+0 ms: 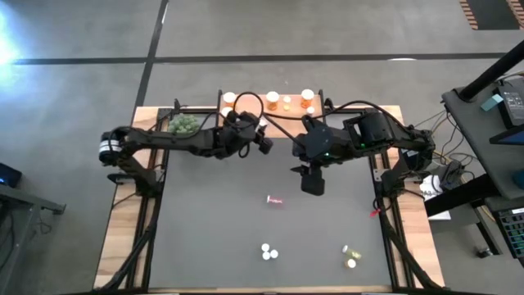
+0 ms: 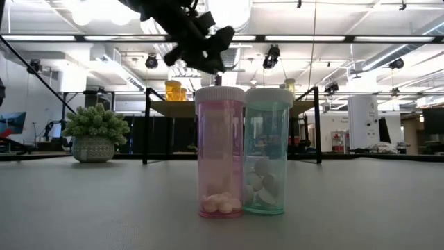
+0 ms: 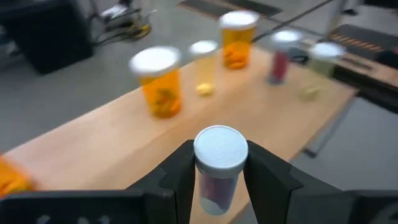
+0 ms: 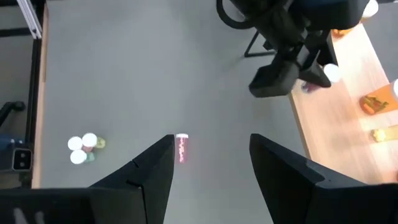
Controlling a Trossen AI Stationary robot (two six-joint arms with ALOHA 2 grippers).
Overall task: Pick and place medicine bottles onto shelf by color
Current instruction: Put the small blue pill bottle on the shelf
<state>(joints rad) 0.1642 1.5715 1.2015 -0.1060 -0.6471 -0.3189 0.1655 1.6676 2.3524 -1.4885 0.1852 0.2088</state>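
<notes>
Gripping a white-capped bottle (image 3: 219, 163) above the shelf (image 3: 261, 118), left claw (image 3: 217, 177); right claw (image 4: 211, 163) open.

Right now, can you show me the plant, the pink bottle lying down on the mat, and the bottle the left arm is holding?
plant (image 2: 95, 123): low view, on its green spiky top.
lying pink bottle (image 4: 181, 148): right wrist view, middle of its body.
held bottle (image 3: 220, 149): left wrist view, on its white cap.
</notes>
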